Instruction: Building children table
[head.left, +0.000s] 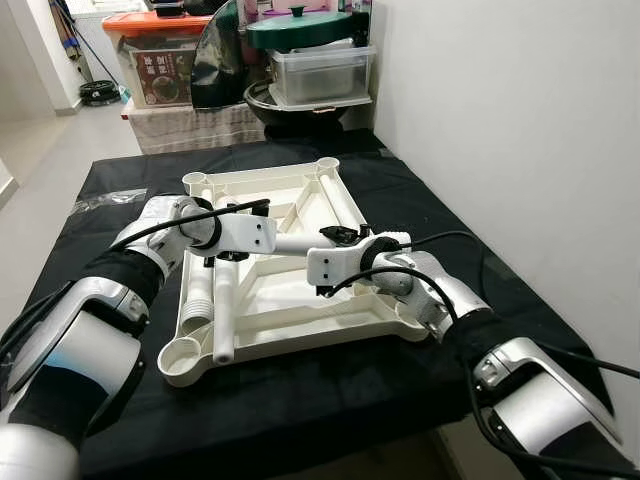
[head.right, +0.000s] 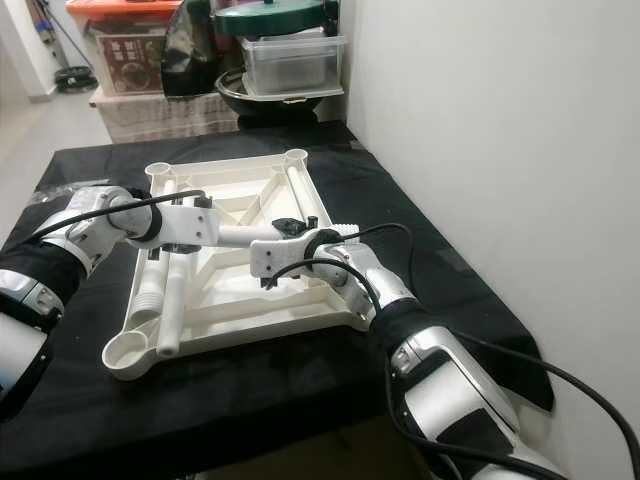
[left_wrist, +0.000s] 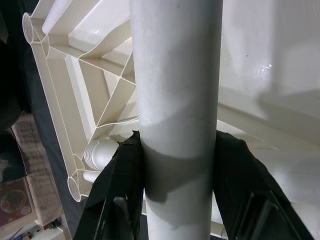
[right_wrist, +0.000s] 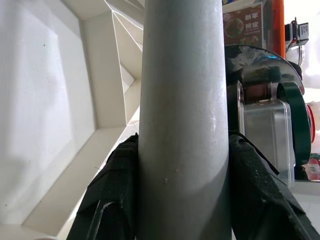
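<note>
A white plastic table top (head.left: 300, 330) lies upside down on a black cloth. Above its middle a white tube leg (head.left: 298, 243) hangs level, its ribbed end (head.left: 392, 240) pointing toward the wall. My left gripper (head.left: 230, 256) is shut on the leg's left part, with black fingers (left_wrist: 122, 185) on both sides of the tube (left_wrist: 175, 75). On the leg's right part my right gripper (head.left: 338, 237) is shut too, its pads (right_wrist: 112, 195) pressed on the tube (right_wrist: 182, 100). Another leg (head.left: 222, 315) and a ribbed piece (head.left: 200, 295) lie in the top's left side, and one more leg (head.left: 341, 197) lies at the far right.
The black cloth (head.left: 420, 190) covers a low platform whose front edge is close to me. A white wall (head.left: 520, 130) runs along the right. Behind stand clear storage boxes (head.left: 320, 75), an orange-lidded box (head.left: 160, 55), a green lid (head.left: 300, 30) and a black pan (head.left: 300, 110).
</note>
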